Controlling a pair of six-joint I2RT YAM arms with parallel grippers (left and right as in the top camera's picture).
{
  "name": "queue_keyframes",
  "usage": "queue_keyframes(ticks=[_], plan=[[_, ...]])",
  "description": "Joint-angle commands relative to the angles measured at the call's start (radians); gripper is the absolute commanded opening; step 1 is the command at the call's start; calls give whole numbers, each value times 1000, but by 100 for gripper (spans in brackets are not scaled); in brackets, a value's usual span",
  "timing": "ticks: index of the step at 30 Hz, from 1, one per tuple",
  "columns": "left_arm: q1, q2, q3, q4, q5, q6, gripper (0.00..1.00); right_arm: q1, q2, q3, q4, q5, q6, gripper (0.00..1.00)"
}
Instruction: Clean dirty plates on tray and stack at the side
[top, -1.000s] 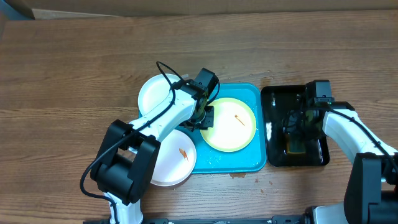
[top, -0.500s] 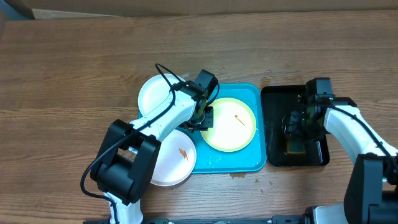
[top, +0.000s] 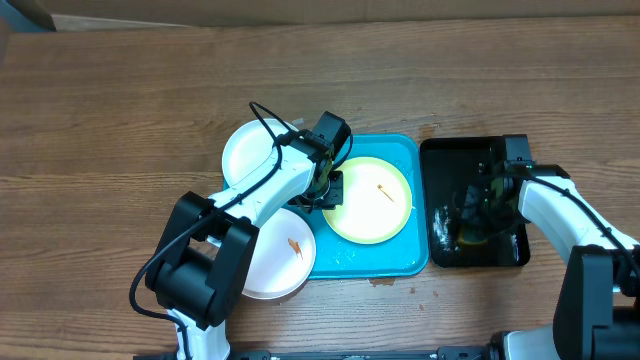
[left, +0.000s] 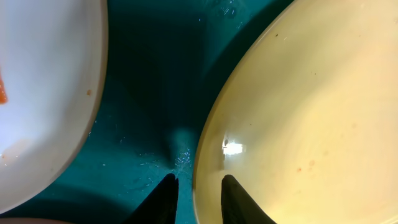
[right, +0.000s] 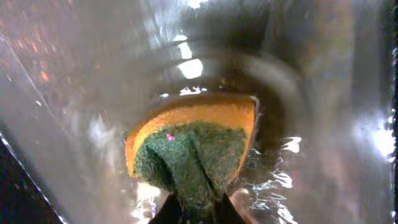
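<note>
Over the past second the right gripper (right: 196, 210) has snapped shut and slid slightly toward the near side. It is now pinching the sponge (right: 193, 149), whose green scouring face is bulging ahead of the fingertips above the wet floor of the black tray (top: 440, 155). Outward from those jaws, the yellow-green plate (top: 370, 215) is lying to their left, past the black tray's wall, flat inside the turquoise tray (top: 400, 262), with an orange speck (top: 384, 190) slanting across its middle. The left gripper (left: 199, 200), unmoved, is sitting nearer. Its jaws are standing narrowly apart across that plate's left rim, one finger inside and one outside, apparently steadying it. Beyond them, two white plates (top: 250, 150) are waiting at the turquoise tray's left side.
</note>
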Motion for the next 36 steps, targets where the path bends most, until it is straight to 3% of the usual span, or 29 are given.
queue_keyframes(ticks=[1, 6, 13, 15, 18, 26, 29, 33, 35, 36], plan=[[-3, 18, -9, 0, -14, -11, 26, 4, -20, -5, 56, -6, -1, 22], [-3, 18, -9, 1, -14, -11, 26, 4, -20, -4, 148, -6, -1, 37], [-3, 18, -9, 1, -14, -11, 26, 4, -20, -4, 113, -6, -10, 41], [-3, 18, -9, 2, -14, -11, 28, 4, -20, -4, 114, -6, -13, 54], [-3, 18, -9, 4, -14, -11, 30, 4, -20, -4, 121, -6, -13, 63], [-3, 18, -17, 12, -14, -11, 31, 4, -20, -4, 118, -6, -13, 60], [-3, 18, -18, 12, -15, -11, 30, 4, -20, -4, 117, -7, -13, 44], [-3, 18, -18, 13, -15, -10, 32, 4, -19, -5, 117, -7, -13, 46], [-3, 18, -18, 13, -15, -10, 32, 4, -19, -5, 116, -6, -13, 56], [-3, 18, -18, 13, -15, -10, 33, 4, -19, -5, 117, -6, -13, 68]])
